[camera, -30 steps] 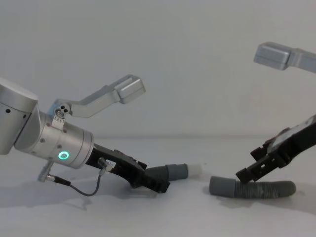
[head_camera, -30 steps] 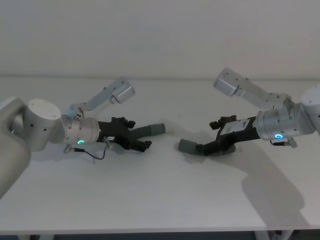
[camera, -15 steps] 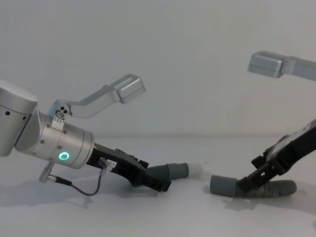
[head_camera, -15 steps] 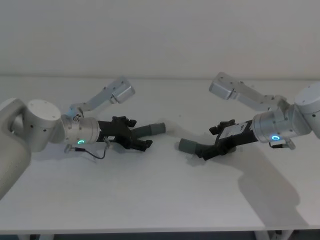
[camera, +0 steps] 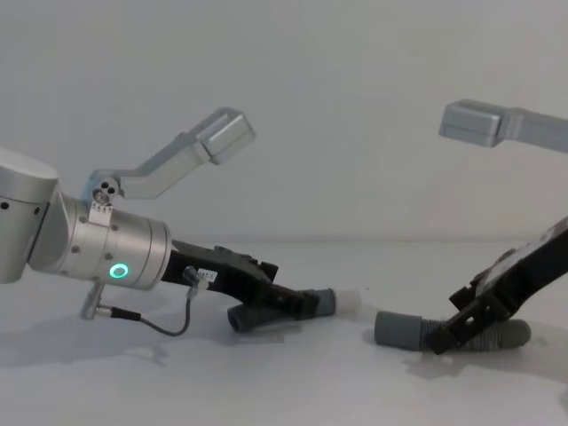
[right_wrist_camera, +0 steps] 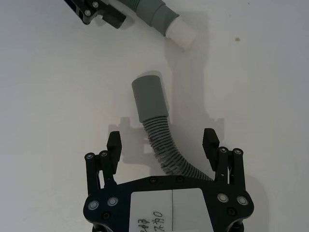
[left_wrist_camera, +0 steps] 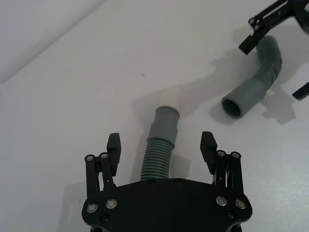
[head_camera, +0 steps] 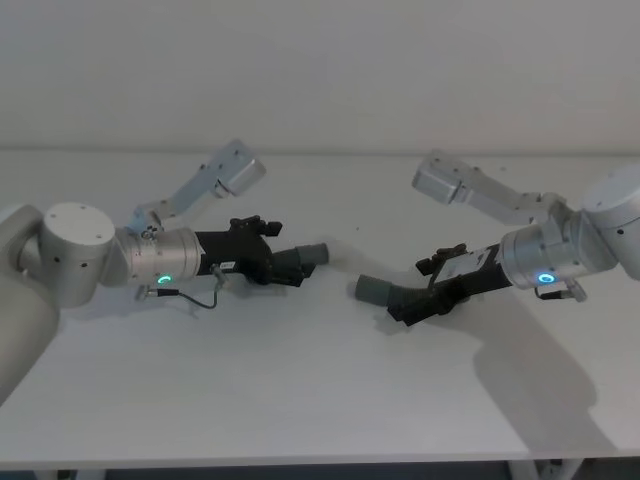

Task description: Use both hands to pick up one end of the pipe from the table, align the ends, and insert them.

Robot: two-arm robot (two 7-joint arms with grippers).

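Two halves of a grey pipe lie apart on the white worktop (head_camera: 300, 400), each straddled by one of the robot's tools. The left tool (head_camera: 290, 268) reaches in low from the left, its black fingers (left_wrist_camera: 114, 145) spread wide on either side of the white-tipped hose piece (left_wrist_camera: 157, 162) and clear of its ribbed body. That piece's smooth cuff (left_wrist_camera: 165, 123) points past the fingertips toward the middle of the worktop and ends in a short white tip (right_wrist_camera: 182, 35) (pale and hard to pick out against the surface in the left wrist view).

The right tool (head_camera: 400, 305) comes in from the right, tilted down, and is just as wide open: its fingers (right_wrist_camera: 210, 140) stand to either side of the plain hose piece (right_wrist_camera: 166, 147) without gripping it. This piece is bent, and its plain grey cuff (head_camera: 372, 290) faces the other piece's end.

The two cuffs are near each other but not touching, with bare worktop between them; in the head view the plain one sits a little closer to the robot. A green ring glows on the silver-grey left arm (head_camera: 150, 262) and a blue one on the right arm (head_camera: 560, 255).
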